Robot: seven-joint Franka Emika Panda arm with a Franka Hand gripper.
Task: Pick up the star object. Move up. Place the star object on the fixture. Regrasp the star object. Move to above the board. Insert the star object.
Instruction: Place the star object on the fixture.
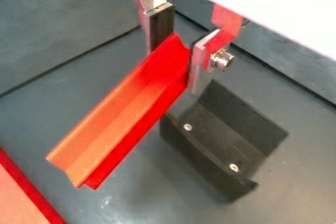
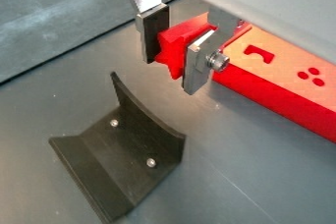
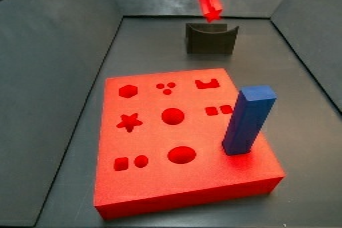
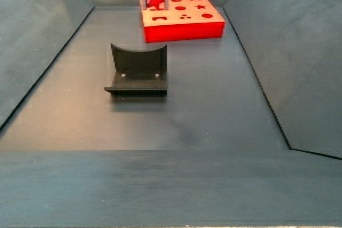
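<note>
The gripper (image 1: 182,53) is clamped on the red star object (image 1: 121,118), a long bar pinched at one end between the silver fingers (image 2: 199,61), with the rest of it slanting away from the jaws. In both side views the pair hangs in the air at the upper middle of the frame: above the dark fixture (image 3: 210,38) in a side view, and in front of the red board (image 4: 183,18) in a side view. A blue block (image 3: 247,121) stands upright on the board; no writing can be read.
</note>
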